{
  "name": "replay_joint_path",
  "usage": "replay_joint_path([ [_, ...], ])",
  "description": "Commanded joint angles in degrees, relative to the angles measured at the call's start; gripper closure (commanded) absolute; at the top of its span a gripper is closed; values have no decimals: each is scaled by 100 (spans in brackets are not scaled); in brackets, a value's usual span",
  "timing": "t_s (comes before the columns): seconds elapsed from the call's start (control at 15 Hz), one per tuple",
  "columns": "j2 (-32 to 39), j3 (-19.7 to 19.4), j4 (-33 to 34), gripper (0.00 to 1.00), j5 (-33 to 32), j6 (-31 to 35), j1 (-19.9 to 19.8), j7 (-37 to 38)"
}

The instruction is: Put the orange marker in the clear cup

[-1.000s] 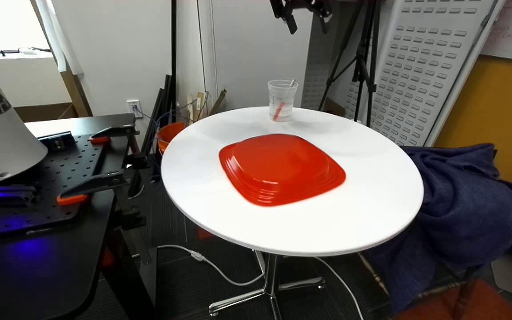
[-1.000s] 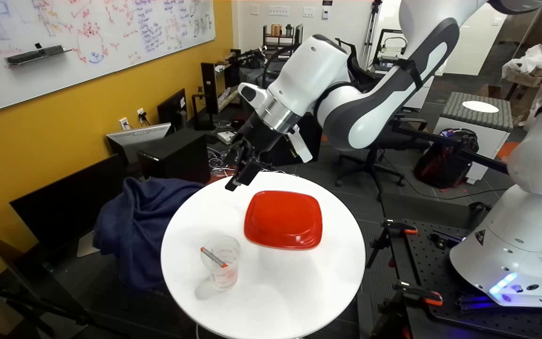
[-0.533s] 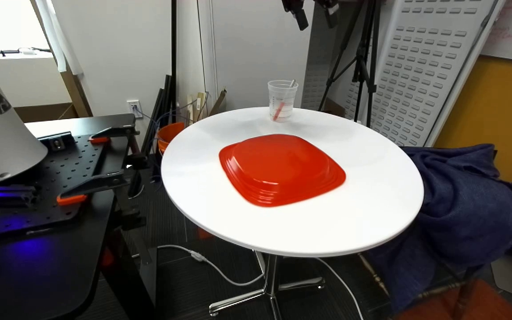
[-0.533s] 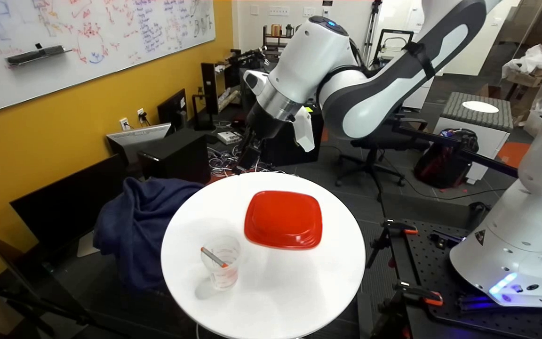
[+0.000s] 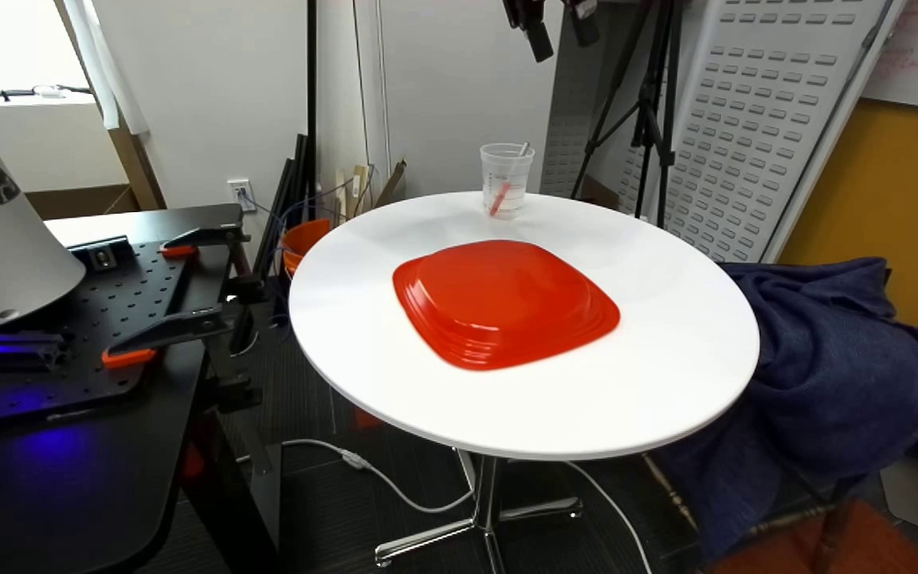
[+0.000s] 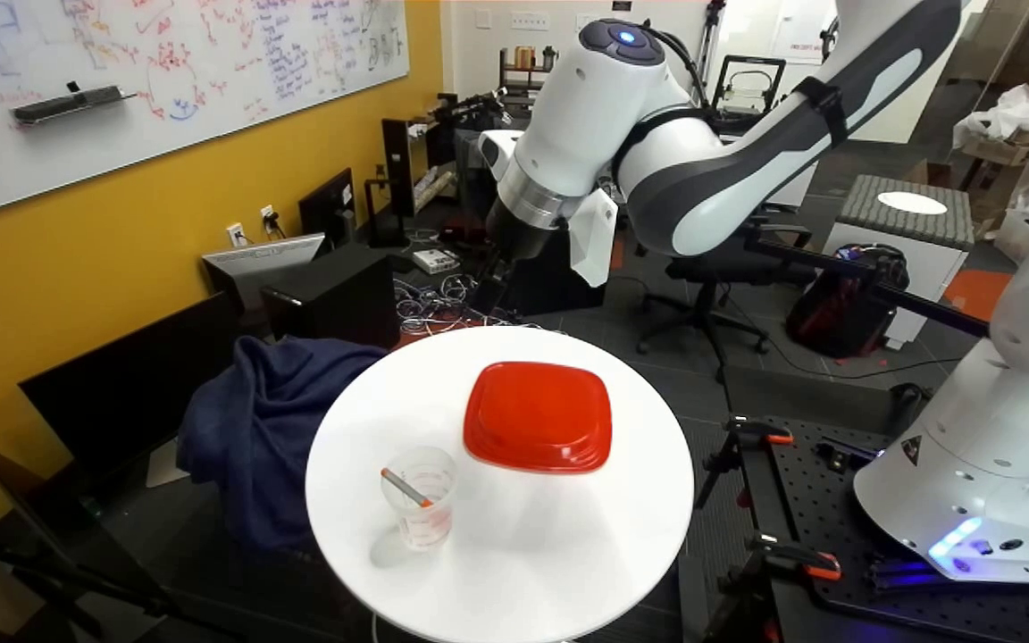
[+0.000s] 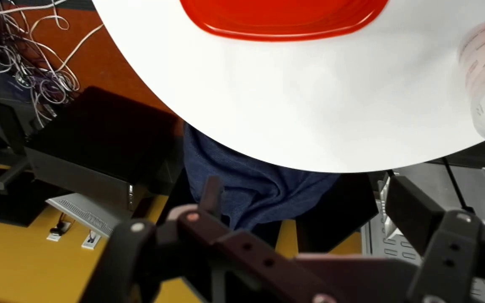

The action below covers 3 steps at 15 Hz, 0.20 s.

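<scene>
A round white table stands in a room with a yellow wall and a whiteboard covered in writing. Near the table's edge, the clear cup sits upright, the orange marker leaning inside it; a red plate lies closer to the table's middle. Above the table's level, the robot's gripper hangs with its fingers wide apart. A navy cloth is draped beside the table, with the robot's white base on the opposite side.
</scene>
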Motion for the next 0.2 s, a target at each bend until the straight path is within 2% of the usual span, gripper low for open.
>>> replay_joint_path([
  [0.0,0,-3,0,0,0,-1,0,0],
  [0.13,0,-5,0,0,0,-1,0,0],
])
